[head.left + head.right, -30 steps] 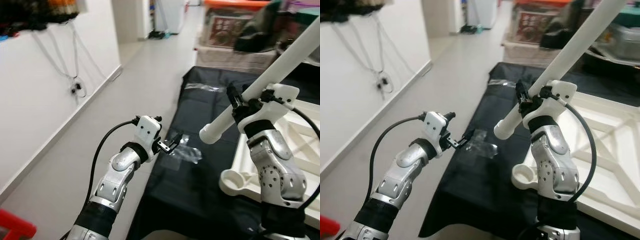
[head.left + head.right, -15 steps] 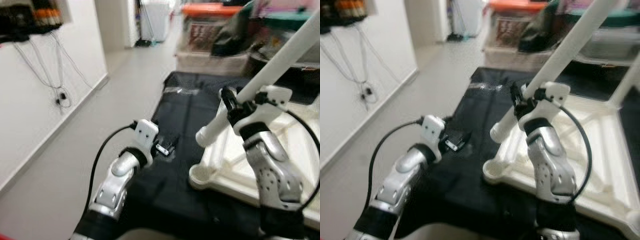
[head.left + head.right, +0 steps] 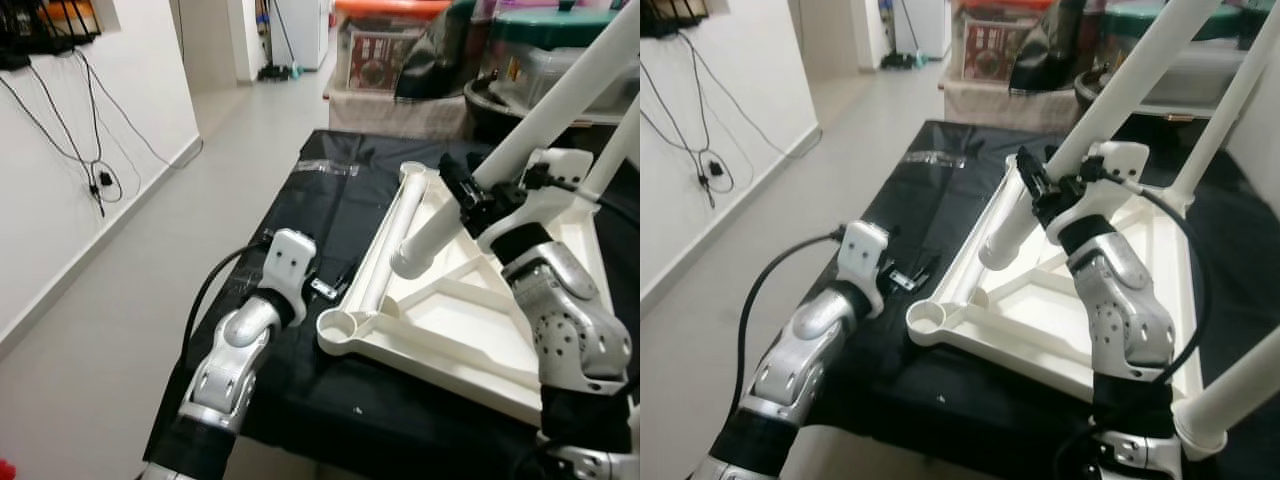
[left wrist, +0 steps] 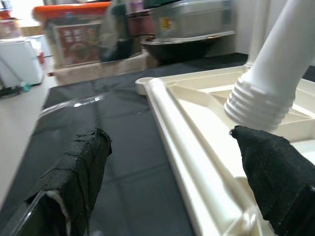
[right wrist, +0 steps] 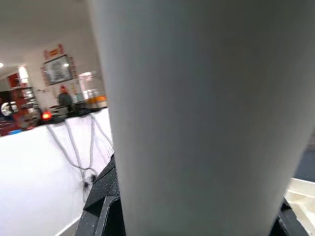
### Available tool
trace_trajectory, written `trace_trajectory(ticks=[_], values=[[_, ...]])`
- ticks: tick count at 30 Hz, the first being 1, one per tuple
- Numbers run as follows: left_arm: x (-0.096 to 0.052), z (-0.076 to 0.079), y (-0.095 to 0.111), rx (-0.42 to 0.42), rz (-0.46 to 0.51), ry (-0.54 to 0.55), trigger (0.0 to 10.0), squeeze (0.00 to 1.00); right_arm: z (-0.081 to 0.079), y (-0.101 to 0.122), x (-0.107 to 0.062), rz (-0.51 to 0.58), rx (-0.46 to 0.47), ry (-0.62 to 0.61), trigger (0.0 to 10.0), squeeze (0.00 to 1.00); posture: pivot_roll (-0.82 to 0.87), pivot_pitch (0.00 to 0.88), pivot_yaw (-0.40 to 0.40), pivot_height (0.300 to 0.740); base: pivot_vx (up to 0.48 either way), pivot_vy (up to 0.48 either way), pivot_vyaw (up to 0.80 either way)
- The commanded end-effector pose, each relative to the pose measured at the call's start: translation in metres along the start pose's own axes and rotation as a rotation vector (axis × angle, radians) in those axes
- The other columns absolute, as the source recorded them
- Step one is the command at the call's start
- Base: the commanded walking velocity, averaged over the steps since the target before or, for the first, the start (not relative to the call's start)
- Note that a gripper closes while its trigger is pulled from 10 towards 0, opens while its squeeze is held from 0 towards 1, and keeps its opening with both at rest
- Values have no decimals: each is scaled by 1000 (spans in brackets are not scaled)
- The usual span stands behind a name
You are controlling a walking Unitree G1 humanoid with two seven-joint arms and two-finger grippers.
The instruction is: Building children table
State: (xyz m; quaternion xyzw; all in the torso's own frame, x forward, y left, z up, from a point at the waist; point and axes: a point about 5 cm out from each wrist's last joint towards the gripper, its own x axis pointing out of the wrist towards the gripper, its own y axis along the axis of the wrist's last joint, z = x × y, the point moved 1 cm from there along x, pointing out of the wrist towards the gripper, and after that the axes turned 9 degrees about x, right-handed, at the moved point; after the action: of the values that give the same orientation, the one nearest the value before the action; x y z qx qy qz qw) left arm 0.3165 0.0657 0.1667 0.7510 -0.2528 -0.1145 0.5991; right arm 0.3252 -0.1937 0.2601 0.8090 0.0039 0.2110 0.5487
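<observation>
The white tabletop (image 3: 450, 330) lies upside down on a black sheet (image 3: 330, 200), filling the middle and right of the frame. The right gripper (image 3: 470, 195), centre right, is clamped around a white table leg (image 3: 560, 95) that slants up to the top right corner, its lower end above the frame. The left gripper (image 3: 335, 287), fingers (image 4: 78, 172) spread apart, hovers just beside the tabletop's near-left corner socket (image 3: 335, 325).

Four white table legs (image 3: 1110, 95), one upturned white tabletop (image 3: 1040, 300), two pincers (image 3: 915, 275).
</observation>
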Motion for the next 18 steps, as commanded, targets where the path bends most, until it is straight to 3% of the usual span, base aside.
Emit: trace_trajectory(ticks=[1, 9, 18], values=[[-6, -4, -5, 13, -27, 10, 10000, 0, -6, 2, 5, 16, 4, 30, 10000, 0, 62, 0, -73, 740, 0, 0, 800], [-13, 4, -9, -4, -54, -12, 10000, 0, -5, 4, 6, -2, -17, 33, 10000, 0, 58, 0, -73, 740, 0, 0, 800], [-18, 11, -13, -16, -78, -30, 10000, 0, 4, 5, 6, -3, -23, -22, 10000, 0, 56, 0, -73, 740, 0, 0, 0]])
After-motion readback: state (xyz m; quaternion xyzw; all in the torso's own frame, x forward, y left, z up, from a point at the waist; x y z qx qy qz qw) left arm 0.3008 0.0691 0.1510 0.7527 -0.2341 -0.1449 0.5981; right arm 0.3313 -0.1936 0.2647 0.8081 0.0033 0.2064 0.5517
